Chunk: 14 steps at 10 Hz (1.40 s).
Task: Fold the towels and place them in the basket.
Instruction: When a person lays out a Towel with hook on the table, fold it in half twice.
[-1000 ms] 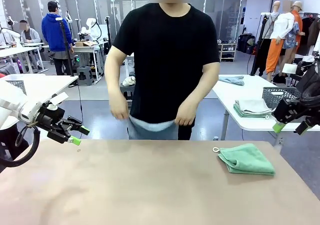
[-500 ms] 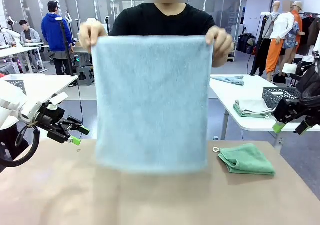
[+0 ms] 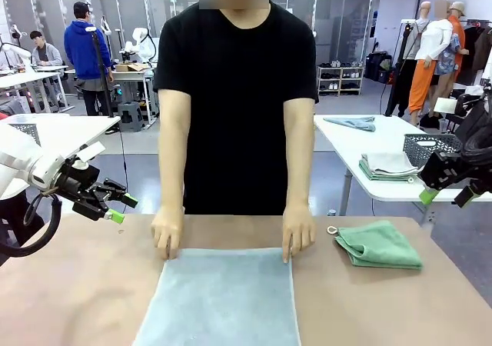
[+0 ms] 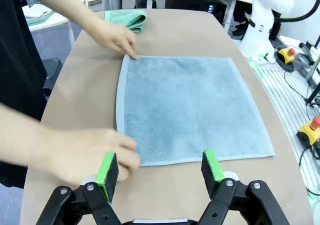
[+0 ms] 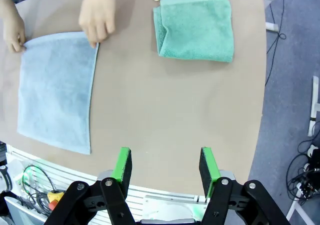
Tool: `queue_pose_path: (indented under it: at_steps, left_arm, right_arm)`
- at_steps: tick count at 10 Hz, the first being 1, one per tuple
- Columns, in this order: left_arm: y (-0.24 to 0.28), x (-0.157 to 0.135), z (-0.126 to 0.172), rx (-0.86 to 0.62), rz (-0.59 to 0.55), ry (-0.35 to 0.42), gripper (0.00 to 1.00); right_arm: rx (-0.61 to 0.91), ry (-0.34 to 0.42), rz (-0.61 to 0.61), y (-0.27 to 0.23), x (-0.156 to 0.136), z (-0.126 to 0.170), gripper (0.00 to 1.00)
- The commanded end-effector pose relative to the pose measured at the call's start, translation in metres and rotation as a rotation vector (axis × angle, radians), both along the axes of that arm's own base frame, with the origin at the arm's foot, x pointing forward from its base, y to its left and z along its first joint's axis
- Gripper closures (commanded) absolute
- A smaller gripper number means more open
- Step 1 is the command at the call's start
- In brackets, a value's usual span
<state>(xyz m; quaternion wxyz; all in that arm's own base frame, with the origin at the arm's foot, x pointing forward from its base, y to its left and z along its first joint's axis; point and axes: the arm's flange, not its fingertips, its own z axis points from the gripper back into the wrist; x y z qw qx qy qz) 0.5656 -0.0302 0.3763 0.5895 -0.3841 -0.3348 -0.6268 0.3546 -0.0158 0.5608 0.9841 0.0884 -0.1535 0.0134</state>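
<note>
In the front view a person stands at the far side of the table (image 3: 84, 284), one hand (image 3: 167, 234) and the other hand (image 3: 297, 234) pressing down the far corners of the pale blue towel (image 3: 223, 300), which lies spread flat in the middle. The green towel (image 3: 380, 244) lies folded on the table's right part, well apart from the blue one, with its loop tag (image 3: 332, 230) towards the person. The left gripper (image 3: 121, 208) hangs over the table's left edge, jaws parted and empty; the right gripper (image 3: 446, 197) hangs off the right edge, also parted and holding nothing. In the left wrist view the green pads stand wide apart above the bare tabletop just short of the blue towel's near edge; one hand is blurred at the closer corner, the other rests on the farther corner, with the green towel beyond it. In the right wrist view the pads are spread over the table's edge with nothing between them; the blue towel lies flat to one side, both hands on its corners, and the green towel sits folded near the top.
</note>
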Motion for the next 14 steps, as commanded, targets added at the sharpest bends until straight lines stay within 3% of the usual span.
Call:
queue_pose_path:
  at_steps: [1,14]
  left_arm:
    - [0.0007,-0.0003,0.0001,0.001,-0.012,-0.012,0.15]
    - [0.0007,-0.0003,0.0001,0.001,-0.012,-0.012,0.15]
  right_arm:
    - [0.015,0.005,0.001,-0.0005,-0.0012,0.0015,0.32]
    - [0.015,0.005,0.001,-0.0005,-0.0012,0.0015,0.32]
